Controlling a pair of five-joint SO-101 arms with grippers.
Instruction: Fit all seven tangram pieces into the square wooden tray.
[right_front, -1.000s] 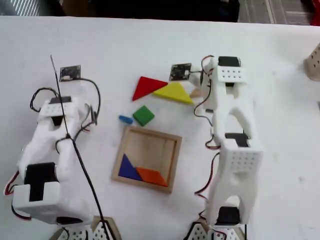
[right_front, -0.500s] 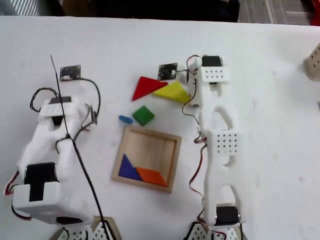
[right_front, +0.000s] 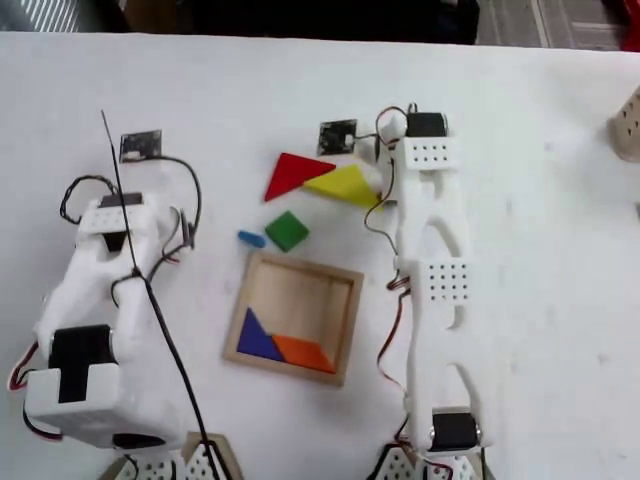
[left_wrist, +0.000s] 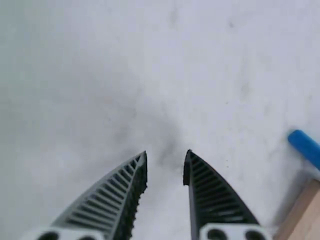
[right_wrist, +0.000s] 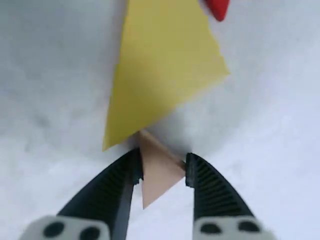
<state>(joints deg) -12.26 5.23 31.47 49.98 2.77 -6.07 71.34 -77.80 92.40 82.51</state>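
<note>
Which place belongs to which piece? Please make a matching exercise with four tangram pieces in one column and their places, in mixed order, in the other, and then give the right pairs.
Pieces
1. orange piece
2. tan piece
3. green square
4. red triangle

Places
A. beside the yellow triangle
B. next to the light blue piece
C. inside the tray
D. between the fingers of the right gripper

Pairs: 1-C, 2-D, 3-B, 4-A
</note>
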